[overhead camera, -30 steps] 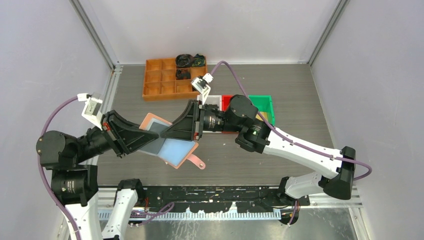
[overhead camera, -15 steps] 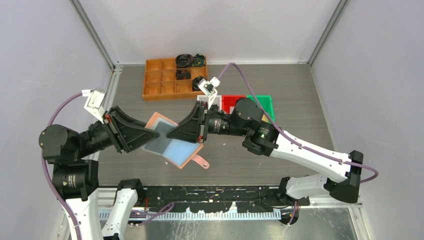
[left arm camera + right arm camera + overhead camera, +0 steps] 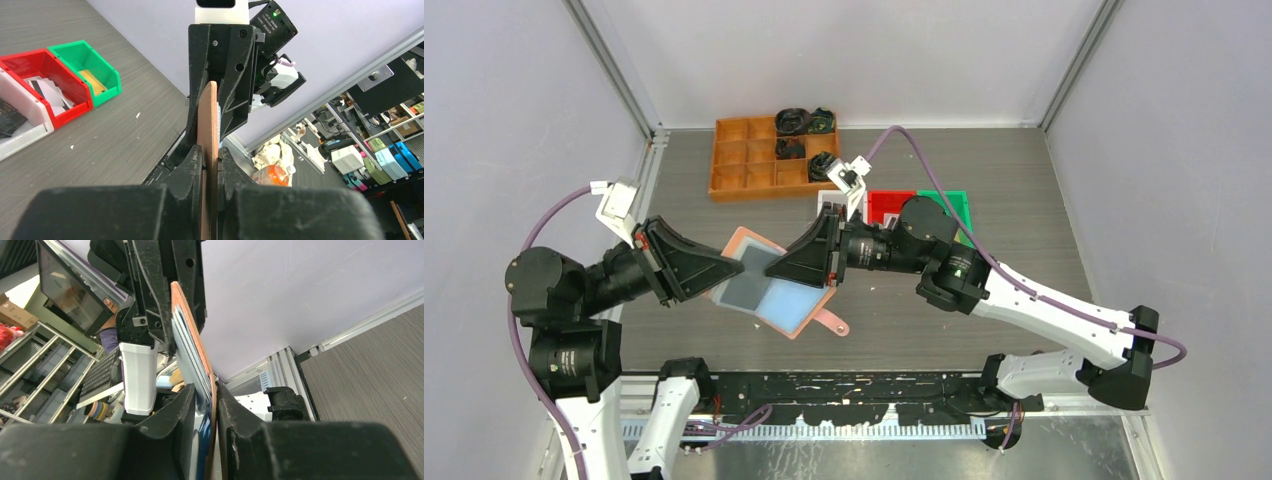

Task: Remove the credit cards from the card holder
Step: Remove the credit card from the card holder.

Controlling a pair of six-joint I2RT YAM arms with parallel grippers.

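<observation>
Salmon-pink leather-like folding card holder [image 3: 742,240]: spread open and held off the grey wood-grain table [image 3: 1024,180] between the two arms, inner face turned up toward the top camera.
Inner face: a light blue pocket [image 3: 789,300] on the nearer half and a darker panel [image 3: 746,285] beside it. A small pink strap tab [image 3: 829,325] sticks out at the near right corner.
Black two-finger left gripper [image 3: 732,270]: jaws pressed together on the left edge of the card holder. From its wrist camera the holder stands edge-on between the pads [image 3: 197,165].
Black two-finger right gripper [image 3: 774,270]: jaws pinch the opposite edge. Its wrist camera shows the pink cover and the layered blue pocket edges running up between the fingers [image 3: 185,405].
Thin flat plastic credit cards: dark ones [image 3: 7,120] lie in the white bin, whitish ones [image 3: 50,92] in the red bin, a tan-yellow one [image 3: 95,82] in the green bin. Whether any sit in the holder's pockets, I cannot tell.
Small plastic bins: white bin [image 3: 25,140], red bin [image 3: 75,112] and green bin [image 3: 111,89] touch in a row on the table, behind the right arm.
Orange compartment tray [image 3: 744,185]: at the far left of the table, well apart from the holder.
Black coiled bundles [image 3: 794,121]: in the tray's far right compartments.
</observation>
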